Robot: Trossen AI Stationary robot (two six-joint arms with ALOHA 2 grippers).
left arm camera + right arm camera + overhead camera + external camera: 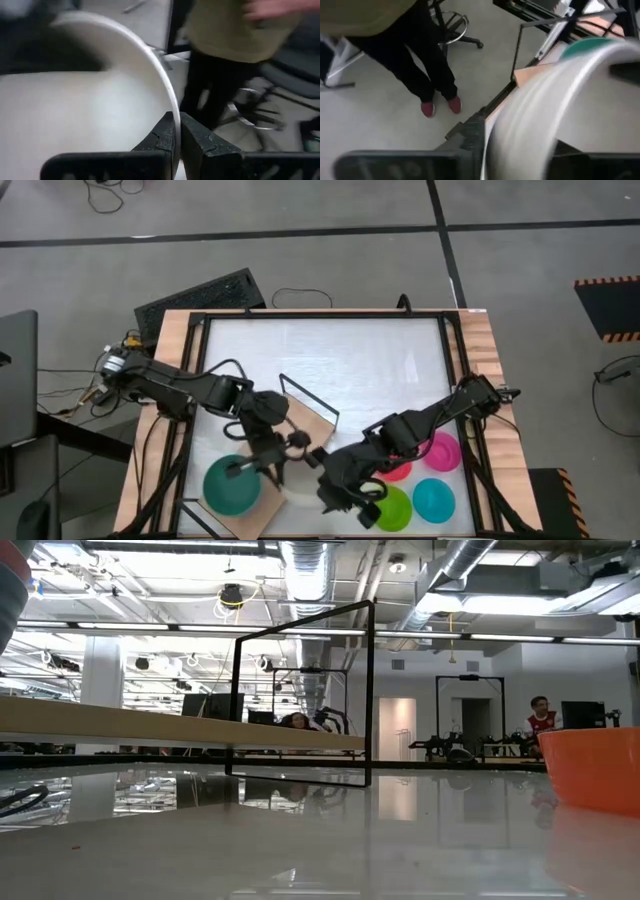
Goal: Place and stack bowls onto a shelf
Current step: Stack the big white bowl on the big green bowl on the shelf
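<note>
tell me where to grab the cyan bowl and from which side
Pinch the rim of the cyan bowl from straight above. It sits upright and open, so its thin rim is the only graspable edge; take the side away from the lime bowl crowding it.

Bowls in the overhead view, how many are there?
6: green on the shelf; white between the grippers; red, magenta, lime and cyan by the right arm. Others may hide under the arms.

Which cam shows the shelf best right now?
High view: it shows the shelf whole from above, its wood board angled between both arms, with a green bowl on its near end. Low view gives only the board edge-on and the black wire frame. Right wrist catches one corner; left wrist shows none.
</note>
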